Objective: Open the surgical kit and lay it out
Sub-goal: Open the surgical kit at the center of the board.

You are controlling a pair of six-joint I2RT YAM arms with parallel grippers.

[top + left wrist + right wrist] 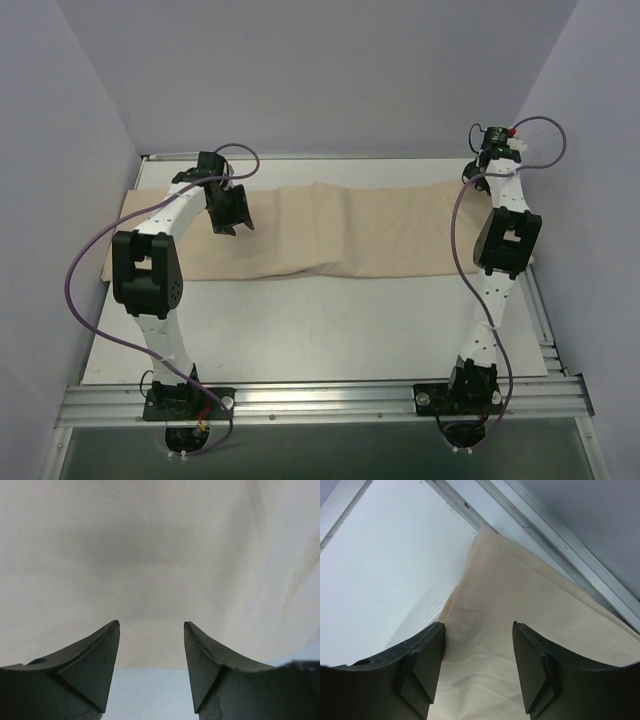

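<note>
The surgical kit shows as a long beige cloth (pixel 350 230) lying folded in a band across the back of the white table. My left gripper (pixel 230 212) hovers over the cloth's left part. In the left wrist view its jaws (pixel 151 625) stand apart over the cloth (pixel 150 555), just past its near edge, with nothing between them. My right gripper (pixel 487 160) is at the cloth's far right end. Its jaws (pixel 479 625) are open, straddling a rumpled corner of cloth (pixel 520 610) that lies loose beneath them.
Lavender walls close in the table on the left, the back and the right. A metal rail (pixel 545 535) runs along the table's edge just beyond the cloth corner. Bare white tabletop (pixel 320 330) lies between the cloth and the arm bases' aluminium rail (pixel 320 400).
</note>
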